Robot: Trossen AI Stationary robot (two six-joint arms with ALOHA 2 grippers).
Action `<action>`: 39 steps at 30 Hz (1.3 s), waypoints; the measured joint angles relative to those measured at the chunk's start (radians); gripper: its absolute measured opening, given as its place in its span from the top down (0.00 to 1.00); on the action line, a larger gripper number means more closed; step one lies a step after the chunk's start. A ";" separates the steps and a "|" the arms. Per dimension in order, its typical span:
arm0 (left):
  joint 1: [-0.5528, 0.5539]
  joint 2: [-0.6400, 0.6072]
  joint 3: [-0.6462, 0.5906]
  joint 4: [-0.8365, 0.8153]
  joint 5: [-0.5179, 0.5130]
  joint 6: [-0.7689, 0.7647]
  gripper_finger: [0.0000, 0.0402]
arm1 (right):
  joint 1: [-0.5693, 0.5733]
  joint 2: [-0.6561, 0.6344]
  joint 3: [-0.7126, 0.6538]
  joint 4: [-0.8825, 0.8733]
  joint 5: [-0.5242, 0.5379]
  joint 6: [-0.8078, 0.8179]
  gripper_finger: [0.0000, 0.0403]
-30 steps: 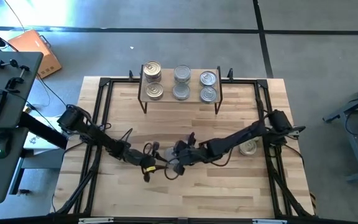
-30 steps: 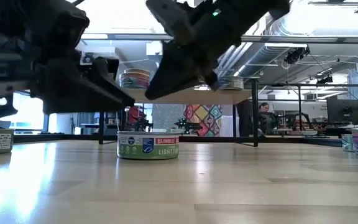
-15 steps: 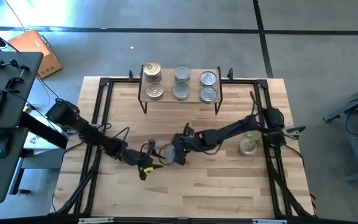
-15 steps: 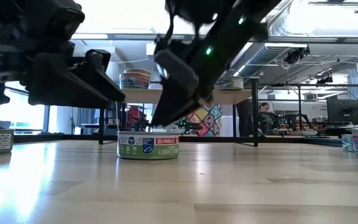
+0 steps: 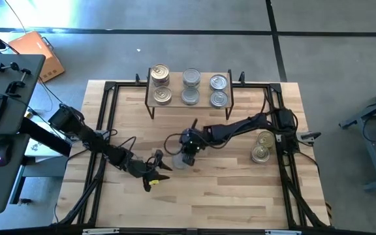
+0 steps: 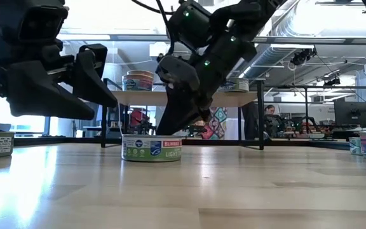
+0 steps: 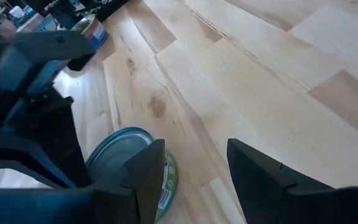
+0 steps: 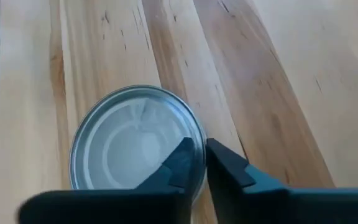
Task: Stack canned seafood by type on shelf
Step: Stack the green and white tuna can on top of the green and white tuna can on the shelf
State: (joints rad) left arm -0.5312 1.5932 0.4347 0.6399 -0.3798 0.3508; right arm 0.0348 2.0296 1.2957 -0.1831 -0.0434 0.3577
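Pick step: right gripper (image 8: 194, 163) hovers over the lone tuna tin (image 8: 135, 146) mid-bench, fingers nearly pressed together at its rim, nothing pinched; they need to spread and straddle it. Left gripper (image 7: 194, 171) just beside it, fingers spread, empty. Count: seven tins on the shelf (image 5: 189, 88), two past the right arm, one here.
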 joint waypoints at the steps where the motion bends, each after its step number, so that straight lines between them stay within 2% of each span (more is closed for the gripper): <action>1: 0.000 0.000 0.000 0.000 0.000 0.001 0.58 | -0.008 0.000 0.000 0.000 -0.023 0.001 0.95; 4: 0.000 0.001 0.000 0.000 -0.002 0.001 0.58 | -0.032 0.000 0.000 -0.011 -0.099 0.001 0.99; 10: -0.001 0.001 0.000 -0.002 -0.003 0.028 0.58 | -0.052 0.000 0.001 -0.040 -0.150 -0.018 1.00; 15: -0.007 0.001 0.000 -0.004 -0.014 0.105 0.58 | -0.055 0.000 0.001 -0.041 -0.158 -0.019 1.00; 39: -0.006 0.001 0.000 -0.003 -0.034 0.087 0.58 | -0.052 -0.035 -0.004 -0.009 -0.164 0.062 1.00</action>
State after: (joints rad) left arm -0.5377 1.5944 0.4347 0.6364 -0.4137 0.4381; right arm -0.0170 1.9946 1.2919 -0.1916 -0.2070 0.4194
